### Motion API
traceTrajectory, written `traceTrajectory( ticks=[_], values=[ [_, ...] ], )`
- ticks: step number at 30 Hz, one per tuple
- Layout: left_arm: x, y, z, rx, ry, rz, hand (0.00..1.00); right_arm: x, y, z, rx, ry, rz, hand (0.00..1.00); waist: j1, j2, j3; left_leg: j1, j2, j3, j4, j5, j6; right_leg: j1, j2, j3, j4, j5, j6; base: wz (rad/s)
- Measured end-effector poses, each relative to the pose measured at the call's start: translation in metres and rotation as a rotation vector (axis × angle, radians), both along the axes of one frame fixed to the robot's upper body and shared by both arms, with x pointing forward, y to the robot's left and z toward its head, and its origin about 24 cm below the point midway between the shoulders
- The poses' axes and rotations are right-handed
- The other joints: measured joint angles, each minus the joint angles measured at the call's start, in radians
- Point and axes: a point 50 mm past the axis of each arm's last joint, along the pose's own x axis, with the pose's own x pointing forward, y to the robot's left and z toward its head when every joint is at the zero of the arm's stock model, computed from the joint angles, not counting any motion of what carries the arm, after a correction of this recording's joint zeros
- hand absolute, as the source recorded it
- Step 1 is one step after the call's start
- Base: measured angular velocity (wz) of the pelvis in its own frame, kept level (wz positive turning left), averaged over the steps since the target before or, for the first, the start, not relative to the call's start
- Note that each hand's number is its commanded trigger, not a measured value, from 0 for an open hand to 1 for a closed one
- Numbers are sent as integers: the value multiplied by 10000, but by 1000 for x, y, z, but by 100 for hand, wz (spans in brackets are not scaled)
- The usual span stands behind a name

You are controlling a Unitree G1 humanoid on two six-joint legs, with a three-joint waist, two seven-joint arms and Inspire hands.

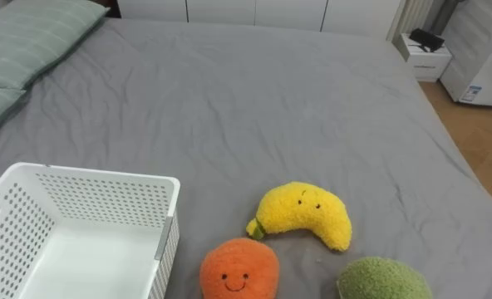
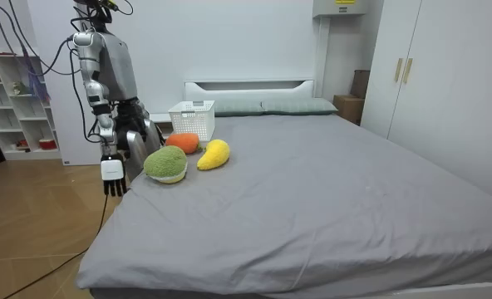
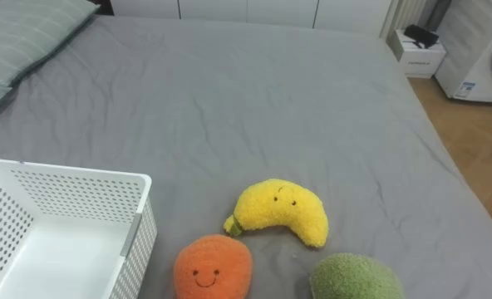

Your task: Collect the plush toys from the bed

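Your basket (image 1: 105,199) sat empty at lower left, just beside the orange toy (image 1: 239,268): short drop. Right hand (image 2: 113,173) hung slack-fingered, gripping nothing.

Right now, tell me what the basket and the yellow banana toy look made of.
Basket: looks like rigid white plastic, smooth, its walls punched with rows of small holes. Banana toy: apparently soft plush fabric, matte and fuzzy, with a small face.

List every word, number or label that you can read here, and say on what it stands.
Nothing here can be read.
Sticker on the white appliance: too small to read.
Yellow label on the wall box: too blurred to read.
White basket: no print seen.
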Motion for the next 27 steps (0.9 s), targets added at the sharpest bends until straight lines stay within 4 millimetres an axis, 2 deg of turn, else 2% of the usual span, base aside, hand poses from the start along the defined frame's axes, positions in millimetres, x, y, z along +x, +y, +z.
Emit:
traceTrajectory(
  ticks=[9, 18, 23, 27],
  values=[
    [1, -1, 0, -51, -1, -117, 0, -7, 0, 0, 35, 184, 23, 0, -9, 22, -2, -7, 12, 6, -3, -19, -4, -9, 8, 1, 18, 2, -3, 0],
    [1, -2, 0, -71, 9, -171, 0, -5, 1, 0, 36, 126, -56, 0, 8, 39, -3, 3, 22, 21, -3, -26, -5, -14, 14, 1, 42, 5, -6, 0],
    [2, -2, 0, -136, 8, -139, 0, -5, 1, 0, 3, -63, -970, 0, 16, 64, -2, -9, 31, 70, -8, -30, -11, -72, 29, 81, 76, 5, -5, -2],
    [2, 2, 0, -30, -82, 224, 0, -11, -1, 1, -337, -286, -2870, 0, -76, 47, 0, 6, 35, 72, 0, -28, -12, -61, 49, 129, 78, 5, -6, 0]
  ],
)
